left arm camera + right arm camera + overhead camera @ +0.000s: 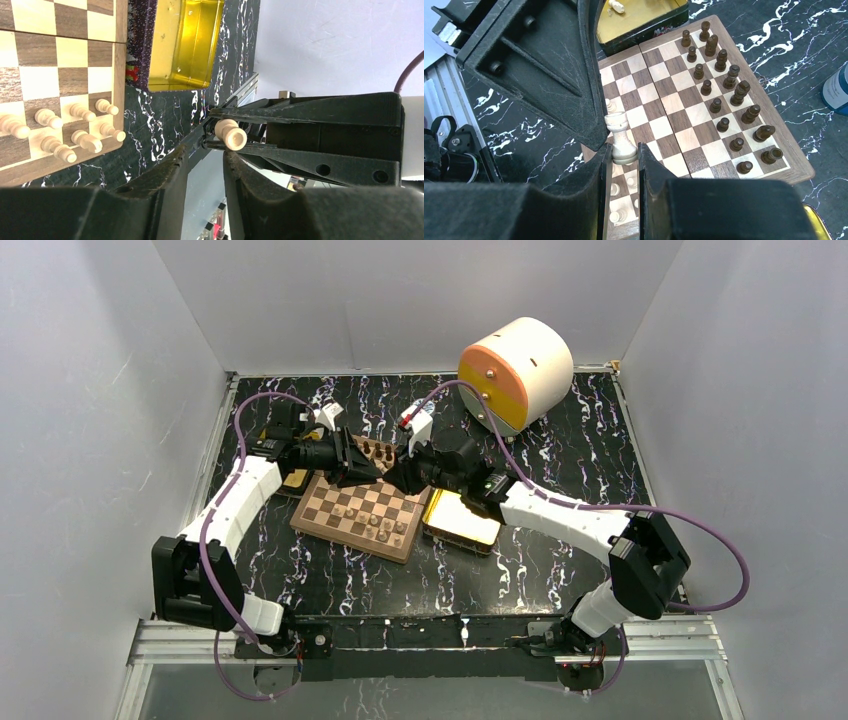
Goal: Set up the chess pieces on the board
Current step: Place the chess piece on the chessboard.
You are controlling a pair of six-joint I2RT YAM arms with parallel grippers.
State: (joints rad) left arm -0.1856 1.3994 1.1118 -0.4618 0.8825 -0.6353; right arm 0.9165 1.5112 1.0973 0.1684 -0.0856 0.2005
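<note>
Right wrist view is the clearest one here: the right gripper (624,150) is clamped on a pale rook (620,135), pinching it at the base so it stands upright between the 2 fingers, up above the board (659,100). The left gripper (206,152) is right next to it. From the left wrist view its 2 fingers stand apart with nothing between them, and the rook sits just past their tips, held only by the other claw.

The board lies left of the middle of the black marbled table (560,440), between the 2 arms. The dark pieces (715,105) stand in 2 rows along 1 edge, the side farthest from the arm bases in the top view. A bunch of pale pieces (47,118) stand in 2 loose rows at the opposite edge, and they look a bit uneven to me.

There's a gold tray on the right (465,525) touching or just beside the board's rim, can't tell which. A second gold tray on the left (649,12) sits on the other side with 1 pale piece lying in it. A big cream and orange cylinder (515,370) sits at the back of the table.
</note>
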